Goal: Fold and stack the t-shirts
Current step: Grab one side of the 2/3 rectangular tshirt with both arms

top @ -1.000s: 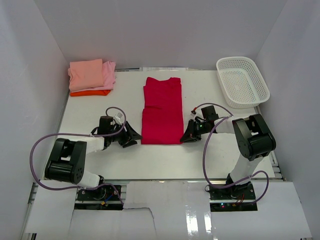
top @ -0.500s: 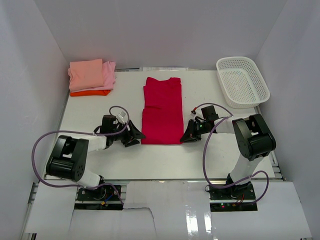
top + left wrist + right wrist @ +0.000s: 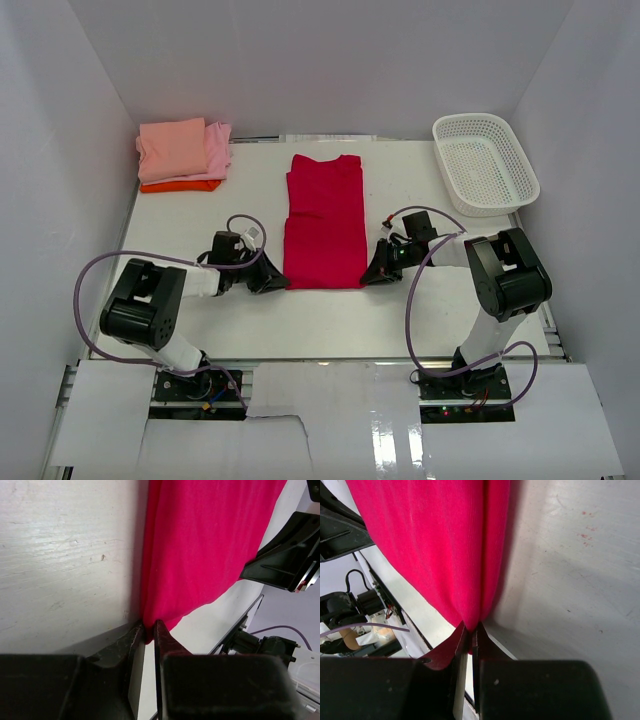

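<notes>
red t-shirt (image 3: 323,225): plain crimson, soft fine-knit cloth. It's folded into a long narrow strip and lies flat in the middle of the table, neck end toward the far wall. A crease runs across it about halfway down.

left gripper (image 3: 149,628): black wedge-shaped fingers with scuffed edges, pretty much closed. There's only a thin slit between them, and the near-left corner of the red t-shirt is pinched in it, right down at table level.

right gripper (image 3: 471,630): same black fingers, squeezed together on the near-right corner of the red t-shirt. The cloth bunches into a little fold where it goes into the tips.

other shirts: a folded pile in the far-left corner of the table, well apart from the red one. The salmon-pink t-shirt (image 3: 172,148) is on top, the light pink t-shirt (image 3: 219,150) sticks out on its right side, and the orange t-shirt (image 3: 180,186) is on the bottom with just its near edge showing.

basket (image 3: 470,121): white plastic lattice, rectangular with rounded corners, sitting at the far-right corner of the table.

table (image 3: 330,320): white painted top, a bit glossy. Up close in the wrist views it has small scratches and specks.

cables (image 3: 75,300): purple, one looping off each arm.
</notes>
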Controlling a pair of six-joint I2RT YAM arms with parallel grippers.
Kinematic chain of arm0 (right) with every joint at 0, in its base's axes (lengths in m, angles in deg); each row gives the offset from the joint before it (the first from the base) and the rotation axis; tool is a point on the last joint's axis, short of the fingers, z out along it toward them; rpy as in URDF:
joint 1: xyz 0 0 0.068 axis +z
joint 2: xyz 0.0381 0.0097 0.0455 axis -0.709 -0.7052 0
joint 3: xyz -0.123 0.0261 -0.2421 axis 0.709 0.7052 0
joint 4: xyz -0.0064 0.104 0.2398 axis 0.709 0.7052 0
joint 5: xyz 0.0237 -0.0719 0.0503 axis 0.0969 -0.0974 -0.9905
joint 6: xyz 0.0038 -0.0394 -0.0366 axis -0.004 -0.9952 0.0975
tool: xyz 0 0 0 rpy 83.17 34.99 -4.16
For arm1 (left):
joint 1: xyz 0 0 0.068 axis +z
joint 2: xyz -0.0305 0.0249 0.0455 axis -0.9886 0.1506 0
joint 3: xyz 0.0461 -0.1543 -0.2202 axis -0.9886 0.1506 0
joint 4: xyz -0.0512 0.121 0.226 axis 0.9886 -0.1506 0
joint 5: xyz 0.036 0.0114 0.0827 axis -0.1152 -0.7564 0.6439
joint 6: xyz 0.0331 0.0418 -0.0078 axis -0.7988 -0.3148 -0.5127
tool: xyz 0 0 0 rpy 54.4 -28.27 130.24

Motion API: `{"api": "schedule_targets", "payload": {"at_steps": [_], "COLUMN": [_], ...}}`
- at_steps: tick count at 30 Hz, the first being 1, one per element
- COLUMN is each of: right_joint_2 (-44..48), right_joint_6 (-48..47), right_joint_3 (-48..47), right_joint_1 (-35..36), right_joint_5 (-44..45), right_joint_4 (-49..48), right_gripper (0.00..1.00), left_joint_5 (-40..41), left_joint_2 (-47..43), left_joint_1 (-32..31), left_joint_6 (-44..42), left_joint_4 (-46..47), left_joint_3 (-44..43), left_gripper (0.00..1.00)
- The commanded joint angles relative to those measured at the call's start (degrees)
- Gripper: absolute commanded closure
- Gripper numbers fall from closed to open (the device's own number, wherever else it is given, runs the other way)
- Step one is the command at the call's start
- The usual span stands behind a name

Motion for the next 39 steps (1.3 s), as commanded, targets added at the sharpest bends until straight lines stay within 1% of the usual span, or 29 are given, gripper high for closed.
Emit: {"api": "schedule_targets", "payload": {"at_steps": [1,4,6,7,8,9,13,17,22,23,26,32,35,39], "right_joint_2": [0.4,0.6,0.6,0.6,0.6,0.6,1.1,3.1,7.6,8.4,12.1,16.1,18.5,21.9], "right_joint_6": [0.0,-0.2,-0.3,-0.3,-0.3,-0.4,-1.7,-3.0,-4.1,-4.1,-4.3,-4.7,-4.8,-4.4], "right_joint_3": [-0.4,-0.6,-0.8,-0.9,-1.2,-1.3,-2.0,-1.7,0.0,0.4,1.8,5.2,6.5,5.3], "right_joint_1": [0.2,0.2,0.1,0.2,0.2,0.2,0.2,0.2,0.2,0.2,0.2,0.2,0.2,0.2], "right_joint_5": [-0.2,-0.1,-0.1,-0.1,-0.1,-0.1,0.1,0.4,0.2,0.0,-0.1,-1.3,-1.9,-1.9], "right_joint_4": [-0.5,-0.1,0.0,0.2,0.4,0.7,4.2,7.5,11.7,12.3,14.6,19.5,21.4,23.6], "right_gripper": [0.92,0.92,0.92,0.92,0.92,0.92,0.92,0.92,0.92,0.92,0.92,0.92,0.92,0.92], "left_joint_5": [1.8,1.4,1.0,0.6,0.6,0.6,-0.3,-2.0,-3.8,-4.2,-5.4,-8.0,-8.5,-8.9], "left_joint_2": [0.9,1.6,2.6,2.9,3.0,3.0,1.8,0.1,-5.3,-6.2,-10.6,-17.9,-19.9,-22.0], "left_joint_1": [-1.1,-1.8,-2.4,-2.6,-2.9,-2.9,-2.9,-2.9,-2.9,-2.9,-2.9,-3.3,-3.8,-4.0], "left_joint_6": [-1.4,-1.7,-2.0,-2.3,-2.4,-2.4,-3.1,-4.0,-5.0,-5.1,-4.4,-1.7,-0.9,-0.3], "left_joint_4": [-2.0,-1.8,-1.8,-1.7,-1.8,-1.8,-2.6,-6.0,-9.7,-12.3,-14.2,-18.0,-19.4,-21.4], "left_joint_3": [1.1,0.8,0.1,-0.2,-0.4,-0.7,-1.2,-2.1,-1.8,-1.6,-0.3,1.8,2.6,1.2], "left_gripper": [0.76,0.76,0.8,0.85,0.97,1.0,1.0,1.0,1.0,1.0,1.0,1.0,1.0,1.0]}}
